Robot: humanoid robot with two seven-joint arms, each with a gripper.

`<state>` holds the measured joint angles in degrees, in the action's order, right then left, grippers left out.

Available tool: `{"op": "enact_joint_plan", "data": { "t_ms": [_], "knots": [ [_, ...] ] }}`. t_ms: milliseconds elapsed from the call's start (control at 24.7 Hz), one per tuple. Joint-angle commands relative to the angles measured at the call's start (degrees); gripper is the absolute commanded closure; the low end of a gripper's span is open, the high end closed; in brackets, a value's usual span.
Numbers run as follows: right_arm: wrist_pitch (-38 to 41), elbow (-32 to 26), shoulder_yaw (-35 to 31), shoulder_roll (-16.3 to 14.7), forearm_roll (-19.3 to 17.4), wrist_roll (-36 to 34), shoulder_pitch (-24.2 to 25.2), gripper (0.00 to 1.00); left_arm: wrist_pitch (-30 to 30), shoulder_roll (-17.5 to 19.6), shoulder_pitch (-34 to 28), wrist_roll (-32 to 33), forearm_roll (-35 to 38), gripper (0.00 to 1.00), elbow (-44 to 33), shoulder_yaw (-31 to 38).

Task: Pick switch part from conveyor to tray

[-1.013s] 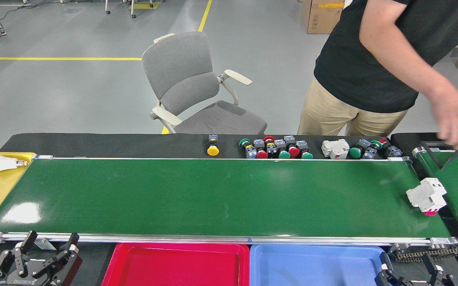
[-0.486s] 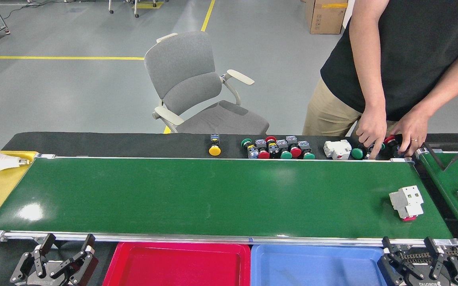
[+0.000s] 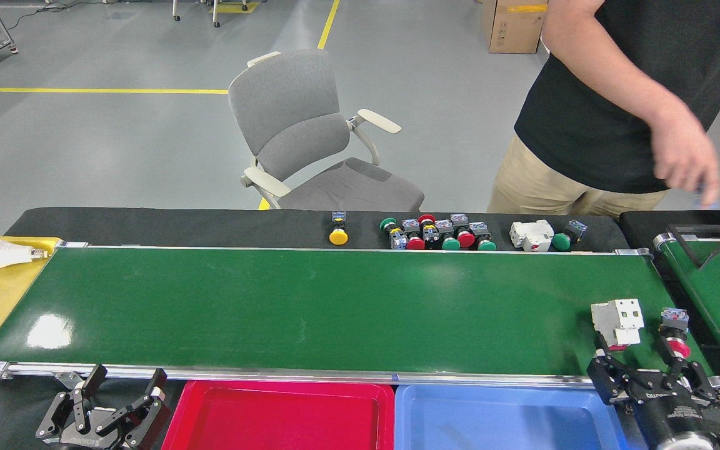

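Two switch parts on conveyor, both claws, left and right, agape.

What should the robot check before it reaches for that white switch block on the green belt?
1. White switch part on the conveyor: ok.
2. Right hand open, just below it: ok.
3. Red push button close beside the part, may get in the way: not ok.
4. Blue tray bare: ok.
5. Person's hand away from the belt: ok.
6. Left hand open, off the belt: ok.
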<state>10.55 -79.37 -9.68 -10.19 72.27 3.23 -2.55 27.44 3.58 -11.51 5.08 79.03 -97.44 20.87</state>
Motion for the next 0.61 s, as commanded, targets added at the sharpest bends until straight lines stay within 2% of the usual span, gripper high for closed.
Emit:
{"op": "enact_joint_plan", "data": {
  "t_ms": [0,81,162,243,324,486,527,567],
  "knots": [
    [0.0,0.9,2.1,-1.5,0.1,0.3,-1.8,0.66,0.1,0.6,0.4,-0.2,0.1,0.0,-0.4,-0.1],
    [0.0,0.9,3.0,-1.8,-0.1,0.2,-1.9,0.86,-0.1,0.6,0.5,-0.2,0.1,0.0,-0.4,-0.1],
    [0.3,0.7,3.0,-1.3,-0.3,0.1,-1.6,0.97,-0.3,0.6,0.7,-0.2,0.1,0.0,-0.4,-0.1],
    [0.4,-0.2,3.2,-1.1,-0.4,0.0,-1.1,0.98,-0.3,0.6,0.7,-0.2,0.0,0.0,-0.7,0.1],
    [0.6,-4.4,3.6,-0.5,-0.5,-0.2,1.6,0.98,-0.2,1.1,0.7,-0.1,0.0,0.0,-0.6,0.6],
    [3.8,-19.4,3.7,0.4,-0.7,-2.7,15.3,0.98,-0.1,1.3,0.5,-0.2,-0.4,0.0,-0.6,1.1],
    [5.3,-21.7,3.7,1.0,-0.7,-3.9,18.5,0.9,-0.1,1.3,0.4,-0.2,-0.4,0.0,-0.6,1.7],
    [7.0,-22.2,3.7,2.1,-0.7,-5.7,20.7,0.6,-0.1,1.3,0.2,-0.2,-0.4,0.0,-0.6,2.6]
  ]
}}
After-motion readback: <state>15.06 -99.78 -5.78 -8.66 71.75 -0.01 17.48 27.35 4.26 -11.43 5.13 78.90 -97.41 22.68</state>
